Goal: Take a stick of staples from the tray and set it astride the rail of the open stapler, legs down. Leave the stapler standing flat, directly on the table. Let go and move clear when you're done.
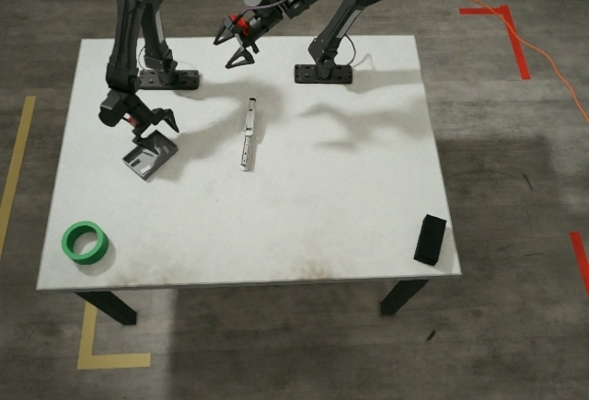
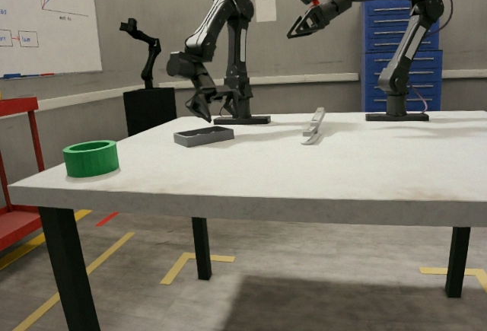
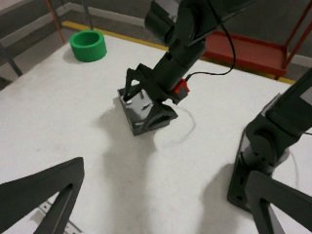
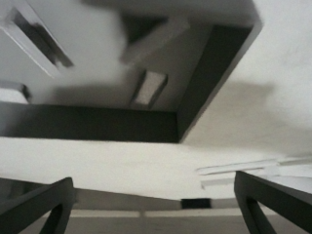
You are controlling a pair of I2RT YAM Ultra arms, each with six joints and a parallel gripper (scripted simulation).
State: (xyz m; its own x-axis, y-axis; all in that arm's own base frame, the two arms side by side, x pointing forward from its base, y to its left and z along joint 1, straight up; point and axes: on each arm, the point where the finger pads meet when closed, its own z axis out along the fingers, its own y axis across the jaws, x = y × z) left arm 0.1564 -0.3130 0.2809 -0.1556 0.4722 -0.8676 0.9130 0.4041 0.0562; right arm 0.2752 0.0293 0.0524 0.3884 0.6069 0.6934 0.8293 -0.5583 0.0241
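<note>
The grey tray point(image 1: 161, 164) point(image 2: 208, 137) point(image 4: 97, 123) holds several loose staple sticks; one small stick point(image 4: 150, 88) lies near a corner in the right wrist view. My right gripper point(image 1: 167, 142) point(image 3: 133, 115) point(image 4: 154, 182) is open and empty, low over the tray. The open stapler point(image 1: 245, 148) point(image 2: 312, 125) lies stretched out on the table, its rail part towards the front; nothing is seen on the rail, but details are small. My left gripper point(image 1: 221, 54) point(image 3: 166, 173) is open and empty, high up behind the stapler. Whether any fingertip touches the tray cannot be told.
A green ring point(image 1: 90, 258) point(image 2: 92, 162) point(image 3: 88, 51) stands at the table's front left corner in the top view. A black block point(image 1: 429, 239) point(image 4: 196, 203) lies near the front right corner. The tray walls surround the sticks. The stapler lies between the tray and the table's right half.
</note>
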